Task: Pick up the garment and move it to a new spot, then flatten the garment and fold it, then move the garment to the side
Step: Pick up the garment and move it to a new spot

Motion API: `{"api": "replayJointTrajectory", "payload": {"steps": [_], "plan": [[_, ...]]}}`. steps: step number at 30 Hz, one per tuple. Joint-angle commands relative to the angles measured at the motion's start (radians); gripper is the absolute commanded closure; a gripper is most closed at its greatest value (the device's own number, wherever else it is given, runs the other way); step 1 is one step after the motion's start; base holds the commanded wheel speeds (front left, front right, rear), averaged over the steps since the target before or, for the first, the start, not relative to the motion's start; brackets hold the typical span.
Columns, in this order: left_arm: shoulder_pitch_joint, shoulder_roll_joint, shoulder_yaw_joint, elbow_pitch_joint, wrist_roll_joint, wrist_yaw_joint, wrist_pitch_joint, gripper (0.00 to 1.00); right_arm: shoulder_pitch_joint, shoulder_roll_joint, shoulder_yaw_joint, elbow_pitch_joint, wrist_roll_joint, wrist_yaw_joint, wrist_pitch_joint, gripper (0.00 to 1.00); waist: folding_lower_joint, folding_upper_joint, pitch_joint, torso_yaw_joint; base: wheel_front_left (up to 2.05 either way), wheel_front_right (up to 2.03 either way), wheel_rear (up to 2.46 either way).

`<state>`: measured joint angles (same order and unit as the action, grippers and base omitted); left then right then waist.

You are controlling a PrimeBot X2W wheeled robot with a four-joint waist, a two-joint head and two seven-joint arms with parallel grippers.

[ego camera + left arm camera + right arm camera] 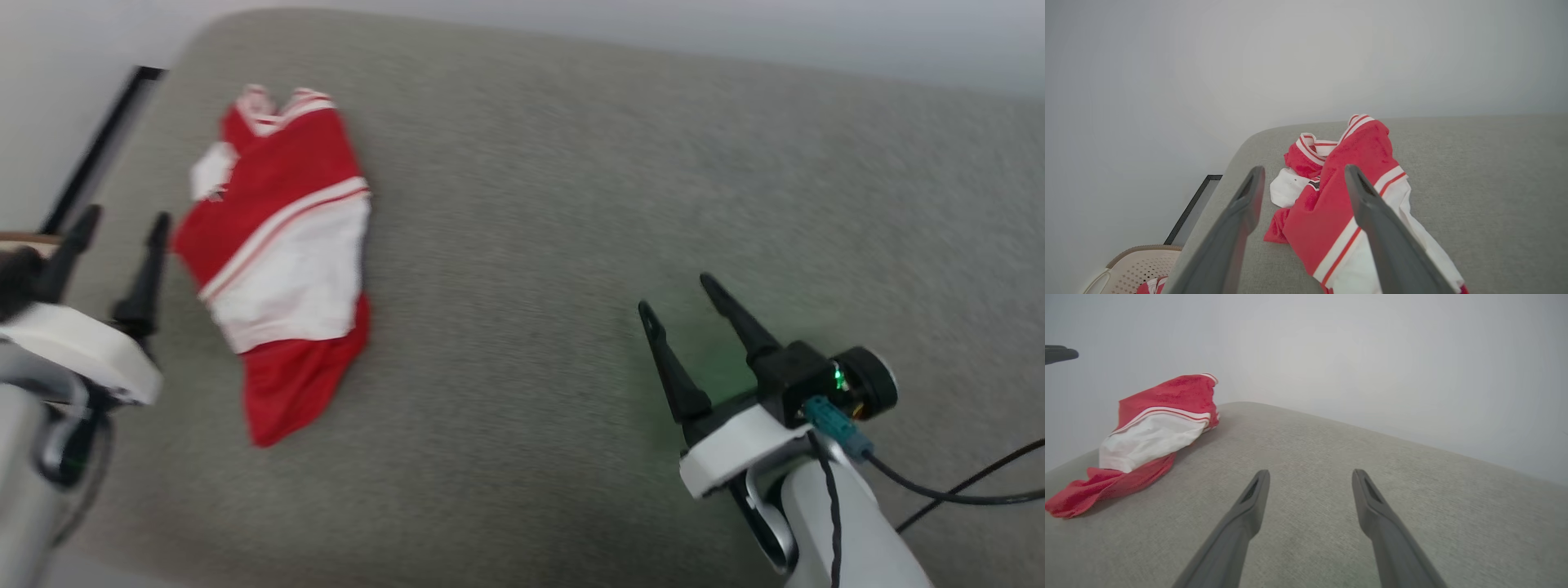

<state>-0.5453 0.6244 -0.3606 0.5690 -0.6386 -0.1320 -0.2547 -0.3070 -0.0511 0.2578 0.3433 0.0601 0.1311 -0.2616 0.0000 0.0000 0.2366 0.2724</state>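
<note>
Step in hand, as I judge it: the first pick-up, not yet begun.

State. My left claw (pixel 125 217) is spread and empty, hanging just beside the left edge of the garment (pixel 277 253). My right claw (pixel 676 294) is also spread and empty, over bare surface (pixel 571 163), well apart from the cloth.

Position of garment. It is on the far left part of the grey surface, near its rounded corner. It lies bunched, not flat: red body, a white panel across the middle, striped bands folded over, a red tail trailing toward me. In the left wrist view the heap lies ahead between my two fingers (pixel 1241 216).

Notes for a good grasp:
- Take it with the left claw, which is nearest.
- Aim for a raised ridge near the striped band, where the cloth stands proud of the surface.
- Come down with jaws wide, straddling that ridge. Close only once cloth is between them, so I do not nip the covering underneath.
- Lift until the red tail hangs free before I travel.
- Carry it right, toward the open middle, away from the edge.
- Keep the right claw ready for the later flattening.
</note>
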Motion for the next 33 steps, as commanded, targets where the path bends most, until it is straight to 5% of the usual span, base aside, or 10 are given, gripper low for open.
{"api": "replayJointTrajectory", "payload": {"steps": [1,10,18,19,21,22,33], "plan": [[-0.017,0.011,-0.011,0.006,-0.025,0.003,0.007,0.00,-0.022,0.001,0.003,-0.010,-0.002,-0.001,-0.005,0.00,0.0000,0.0000,0.068,-0.077,0.00,0.00,0.00],[-0.160,0.269,-0.358,0.038,-0.441,0.003,0.307,0.00,-0.037,0.001,0.019,-0.067,-0.008,-0.001,-0.005,0.00,0.0000,0.0000,0.148,-0.188,0.00,0.00,0.00],[-0.212,0.335,-0.517,0.010,-0.652,0.002,0.441,0.00,-0.050,0.001,0.028,-0.114,-0.033,-0.001,-0.005,0.00,0.0000,0.0000,0.192,-0.237,0.00,0.00,0.00],[-0.216,0.338,-0.535,0.007,-0.659,0.002,0.444,0.11,-0.049,0.001,0.029,-0.119,-0.033,-0.001,-0.005,0.00,0.0000,0.0000,0.192,-0.240,0.00,0.00,0.00],[-0.231,0.340,-0.557,0.000,-0.683,0.002,0.429,0.85,-0.046,0.001,0.030,-0.129,-0.033,-0.001,-0.005,0.00,0.0000,0.0000,0.188,-0.243,0.00,0.00,0.00],[-0.238,0.345,-0.566,-0.005,-0.690,0.002,0.417,1.00,-0.043,0.001,0.029,-0.131,-0.031,-0.001,-0.005,0.00,0.0000,0.0000,0.184,-0.242,0.00,0.00,0.00],[-0.344,0.359,-0.677,-0.180,-0.725,0.002,0.334,1.00,-0.005,0.000,0.033,-0.122,0.025,-0.001,-0.005,0.00,0.0000,0.0000,0.060,-0.256,0.00,0.00,0.00]]}}
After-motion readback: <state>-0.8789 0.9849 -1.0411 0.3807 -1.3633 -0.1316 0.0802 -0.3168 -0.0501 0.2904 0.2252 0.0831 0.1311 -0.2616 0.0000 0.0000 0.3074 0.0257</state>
